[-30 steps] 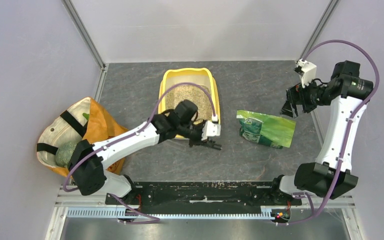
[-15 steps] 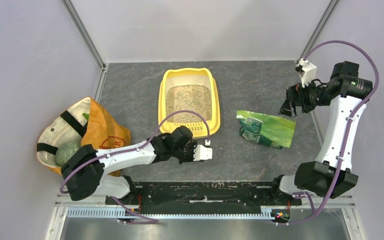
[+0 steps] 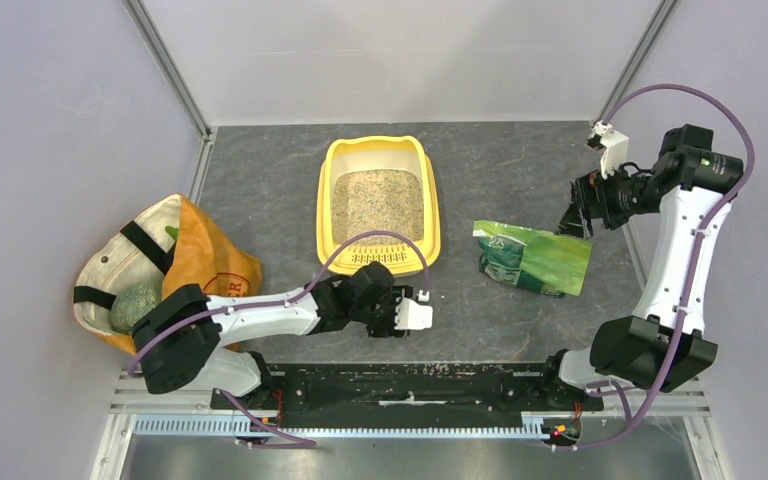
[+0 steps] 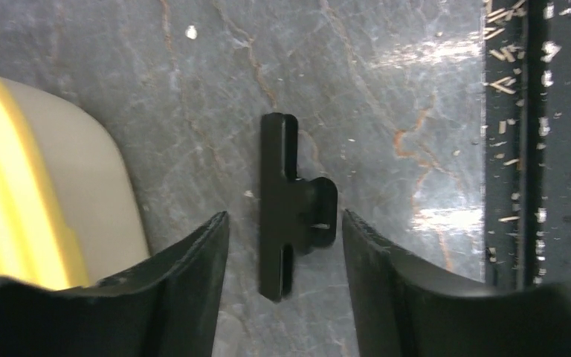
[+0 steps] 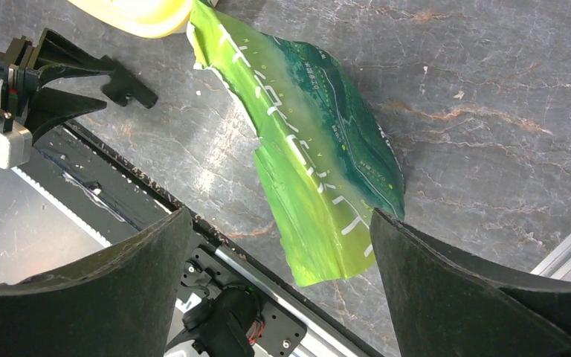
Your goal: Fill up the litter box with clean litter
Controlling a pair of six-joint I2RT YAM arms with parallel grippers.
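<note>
Overhead, clock set on the table, 12 o'clock away from the arm bases.

- Litter box: sits at 12 o'clock, grille lip toward 6. Upright and flat on the table.
- Clean litter: speckled tan bed covers the tray floor from wall to wall. Depth cannot be told from above. No spill shows around the tray.
- Green bag: lies on its side at 4 o'clock of the tray, well apart from it. It looks limp and flat.
- Tote bag: at 8 o'clock of the tray, untouched.
- Left gripper: low over the table at 6 o'clock of the tray, just beyond the lip. Jaws are apart, and a black clip lies flat on the table between them. There is a clear gap on one side and a thin one on the other, so nothing is clamped.
- Right gripper: raised at 1 o'clock of the green bag. Jaws are spread wide with nothing between them.

Progress, as a judgement: the filling looks done or very nearly so, with litter in the tray and neither gripper carrying anything. What may be left is tidying, perhaps putting the clip on the bag and pulling the arms clear. A top-up cannot be ruled out.
</note>
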